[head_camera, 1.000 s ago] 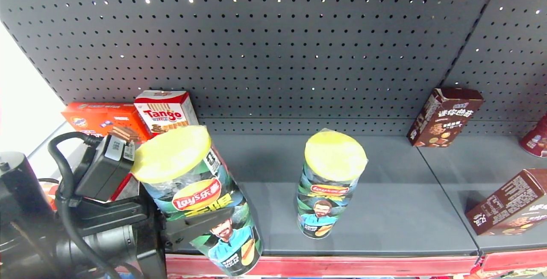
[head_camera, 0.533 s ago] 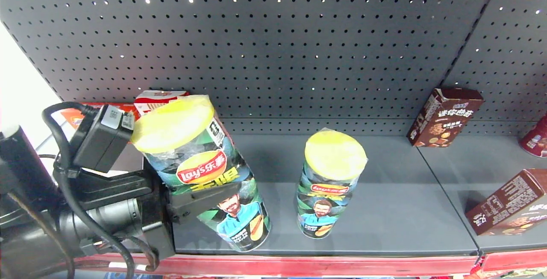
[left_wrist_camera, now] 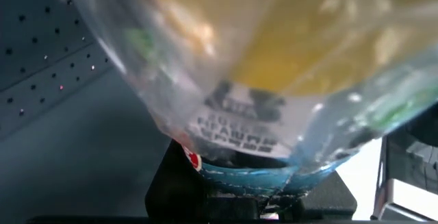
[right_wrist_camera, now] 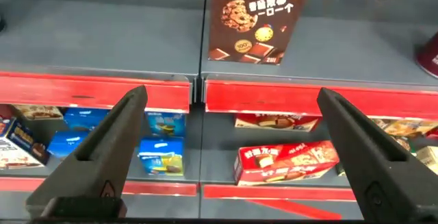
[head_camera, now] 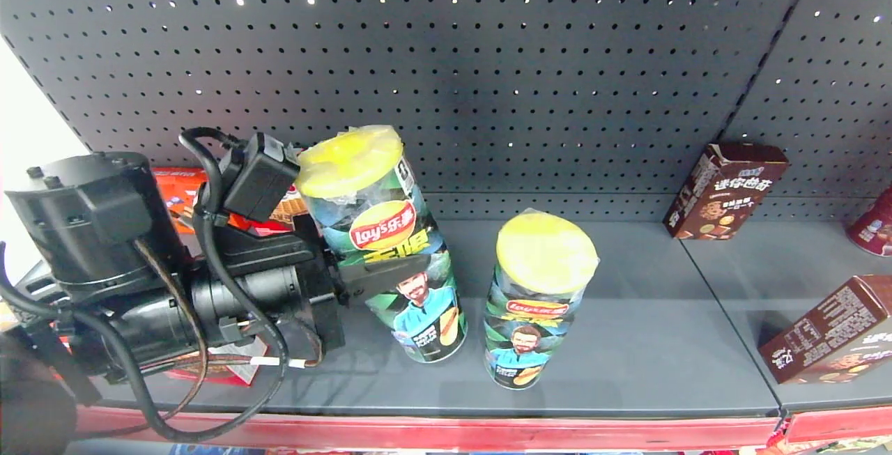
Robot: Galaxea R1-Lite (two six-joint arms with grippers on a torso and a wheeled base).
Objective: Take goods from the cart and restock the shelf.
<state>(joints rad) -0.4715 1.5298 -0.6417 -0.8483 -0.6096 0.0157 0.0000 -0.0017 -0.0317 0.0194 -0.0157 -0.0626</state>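
Restock looks partly done. One tall chip can w/ yellow lid and green-blue wrap [head_camera: 536,302] stands upright on the grey metal shelf [head_camera: 627,343]. A 2nd matching can [head_camera: 380,225] is over the shelf just to its left, tilted. The left pincer [head_camera: 382,272] pinches it at mid-body; can't tell if its base touches down. Left to do: seat it, let go. The right pincer [right_wrist_camera: 231,97] is spread wide, carrying nothing.
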